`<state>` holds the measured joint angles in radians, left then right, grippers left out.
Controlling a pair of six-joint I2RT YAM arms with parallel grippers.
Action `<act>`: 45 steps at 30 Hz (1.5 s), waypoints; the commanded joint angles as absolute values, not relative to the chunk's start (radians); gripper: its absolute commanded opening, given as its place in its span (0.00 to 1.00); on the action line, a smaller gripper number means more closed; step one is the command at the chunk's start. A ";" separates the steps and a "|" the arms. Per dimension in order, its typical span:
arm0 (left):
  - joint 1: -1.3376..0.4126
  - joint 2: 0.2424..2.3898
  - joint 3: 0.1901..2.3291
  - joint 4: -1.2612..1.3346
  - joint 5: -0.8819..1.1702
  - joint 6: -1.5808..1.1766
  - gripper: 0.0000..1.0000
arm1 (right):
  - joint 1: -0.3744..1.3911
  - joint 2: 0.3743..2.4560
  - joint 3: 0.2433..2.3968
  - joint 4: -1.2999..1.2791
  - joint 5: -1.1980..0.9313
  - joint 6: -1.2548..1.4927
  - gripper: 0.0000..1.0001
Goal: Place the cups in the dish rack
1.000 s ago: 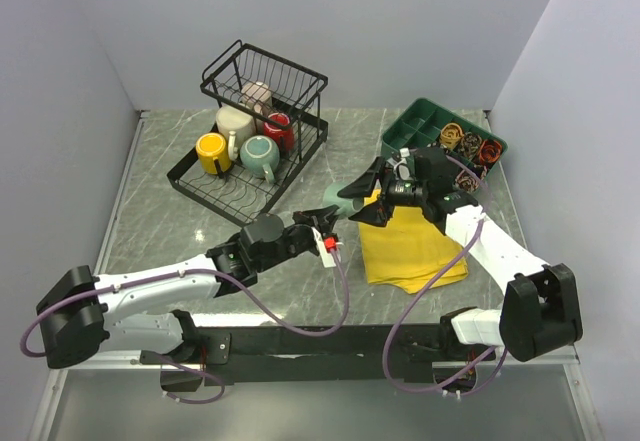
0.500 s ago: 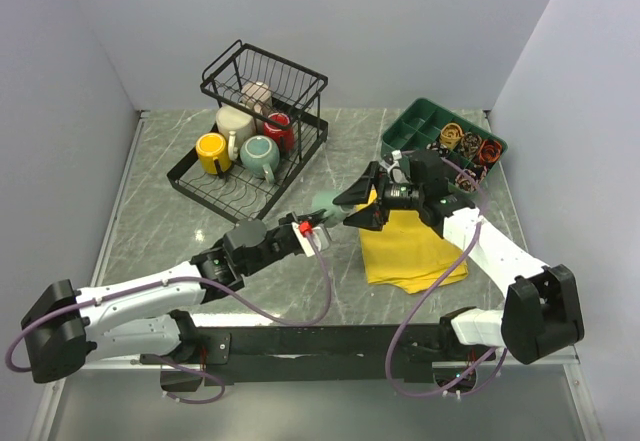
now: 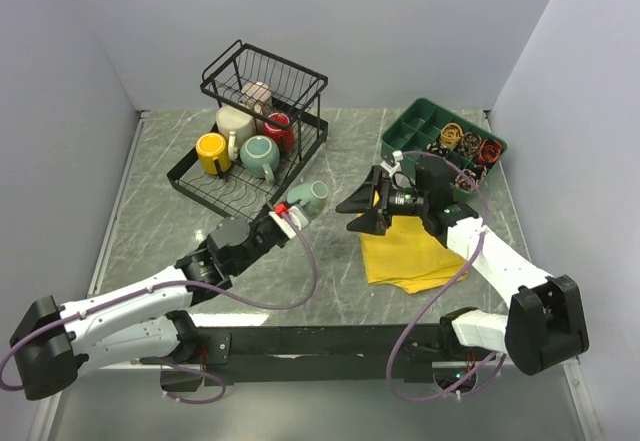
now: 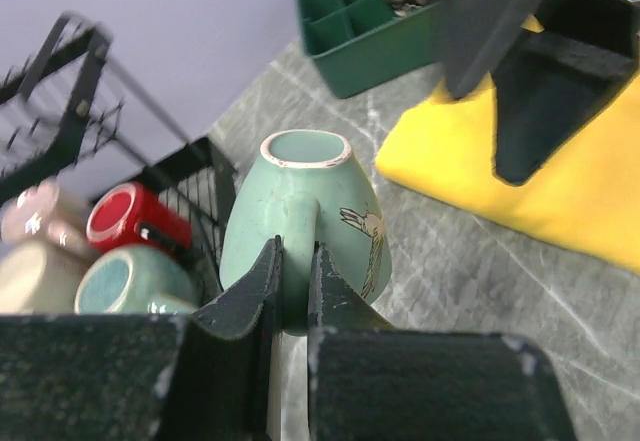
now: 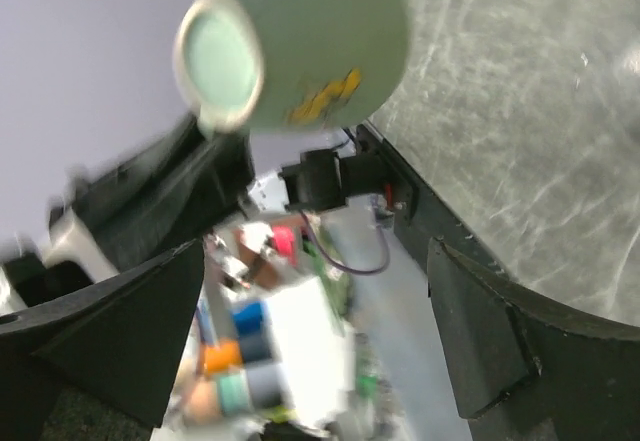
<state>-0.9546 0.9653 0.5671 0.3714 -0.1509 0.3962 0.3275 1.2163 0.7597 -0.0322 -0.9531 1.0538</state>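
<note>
We see the green mug [image 3: 310, 194] tilted and lifted off the table [image 3: 160, 196], just off the rack's [image 3: 215, 201] front right corner. The left gripper [image 3: 291, 208] is clamped on its handle. Five other mugs [image 3: 260, 157] sit inside the rack. Our right gripper [image 3: 362, 215] hangs near the mug, spread wide with nothing in it, above the yellow cloth [image 3: 415, 251].
</note>
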 commanded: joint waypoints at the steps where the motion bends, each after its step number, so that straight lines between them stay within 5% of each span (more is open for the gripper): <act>1: -0.940 0.859 0.549 0.469 -0.303 0.235 0.01 | 0.293 1.172 0.821 0.126 -1.126 0.795 1.00; 4: -0.936 0.772 0.482 0.498 -0.424 0.112 0.01 | 0.252 1.236 0.928 -0.061 -1.262 0.474 1.00; 8: -0.911 0.660 0.352 0.596 -0.561 0.006 0.01 | 0.200 1.391 1.107 -0.623 -1.290 -0.289 1.00; 14: -0.793 0.675 0.276 0.747 -0.627 -0.121 0.01 | 0.153 1.422 1.075 -0.960 -1.310 -0.731 1.00; 22: -0.597 0.863 0.282 0.890 -0.532 -0.210 0.01 | 0.007 1.316 1.035 -1.032 -1.305 -0.928 1.00; 29: -0.542 1.002 0.298 0.943 -0.515 -0.241 0.01 | -0.141 1.396 1.111 -1.400 -1.394 -1.287 1.00; 45: -0.489 1.302 0.351 1.098 -0.557 -0.253 0.01 | -0.161 1.419 1.118 -1.442 -1.397 -1.327 1.00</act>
